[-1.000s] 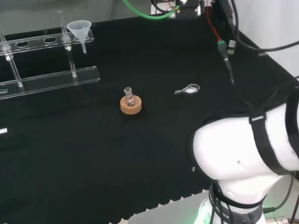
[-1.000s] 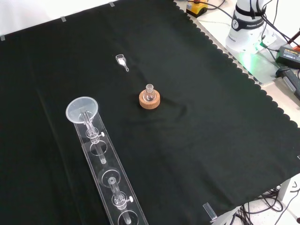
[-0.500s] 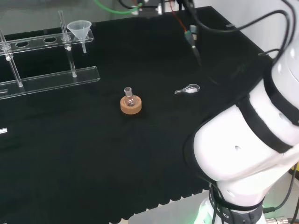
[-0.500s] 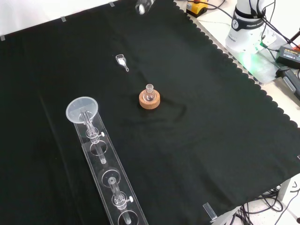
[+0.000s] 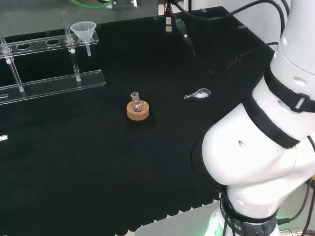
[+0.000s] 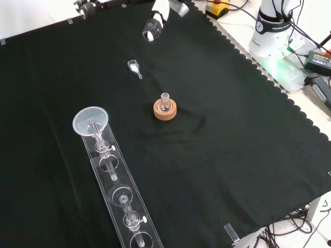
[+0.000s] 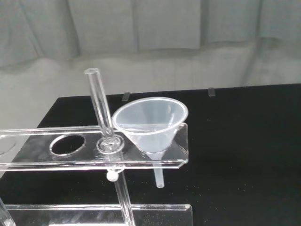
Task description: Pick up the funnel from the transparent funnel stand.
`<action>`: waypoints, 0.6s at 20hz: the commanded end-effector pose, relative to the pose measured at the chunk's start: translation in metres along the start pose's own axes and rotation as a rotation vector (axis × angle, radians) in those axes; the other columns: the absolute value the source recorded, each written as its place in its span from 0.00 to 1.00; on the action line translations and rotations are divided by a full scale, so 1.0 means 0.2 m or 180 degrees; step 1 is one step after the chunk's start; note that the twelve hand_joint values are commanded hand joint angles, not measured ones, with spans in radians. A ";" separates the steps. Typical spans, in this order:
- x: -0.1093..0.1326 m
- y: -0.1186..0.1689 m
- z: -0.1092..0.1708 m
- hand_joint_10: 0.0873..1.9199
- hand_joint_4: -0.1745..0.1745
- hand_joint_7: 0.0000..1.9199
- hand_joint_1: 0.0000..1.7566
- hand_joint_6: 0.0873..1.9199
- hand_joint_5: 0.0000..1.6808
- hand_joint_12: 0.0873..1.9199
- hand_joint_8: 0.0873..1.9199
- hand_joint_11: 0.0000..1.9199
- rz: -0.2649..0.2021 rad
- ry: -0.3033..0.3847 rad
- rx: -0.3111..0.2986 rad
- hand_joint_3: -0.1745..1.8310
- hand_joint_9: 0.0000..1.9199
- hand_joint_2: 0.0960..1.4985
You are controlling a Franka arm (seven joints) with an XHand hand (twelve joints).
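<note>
Funnel (image 7: 150,125) sits in the end hole of the clear funnel stand (image 7: 56,160), its spout hanging below the shelf. Nothing touches it, so the pick-up is not yet started. Whether the hand is open or closed cannot be told

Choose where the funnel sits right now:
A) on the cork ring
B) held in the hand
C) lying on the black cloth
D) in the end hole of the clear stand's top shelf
D: the funnel sits upright in the clear stand, its stem hanging through the end hole.
</note>
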State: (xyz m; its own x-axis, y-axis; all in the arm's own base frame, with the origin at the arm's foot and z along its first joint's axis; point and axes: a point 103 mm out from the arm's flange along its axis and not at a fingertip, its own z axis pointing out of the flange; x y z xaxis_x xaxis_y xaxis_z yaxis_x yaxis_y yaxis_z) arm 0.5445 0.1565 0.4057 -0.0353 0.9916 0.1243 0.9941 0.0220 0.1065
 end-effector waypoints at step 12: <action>0.01 0.61 0.57 0.00 0.79 0.00 0.08 0.00 0.00 0.29 0.00 0.00 0.0173 -0.0666 0.0561 0.10 0.00 0.50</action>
State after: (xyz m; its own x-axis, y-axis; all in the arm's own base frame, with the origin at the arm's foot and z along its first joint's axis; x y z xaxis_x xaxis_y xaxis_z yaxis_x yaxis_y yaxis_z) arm 0.6720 0.2067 0.3349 -0.0349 0.9993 0.0136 0.9993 0.0350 -0.0092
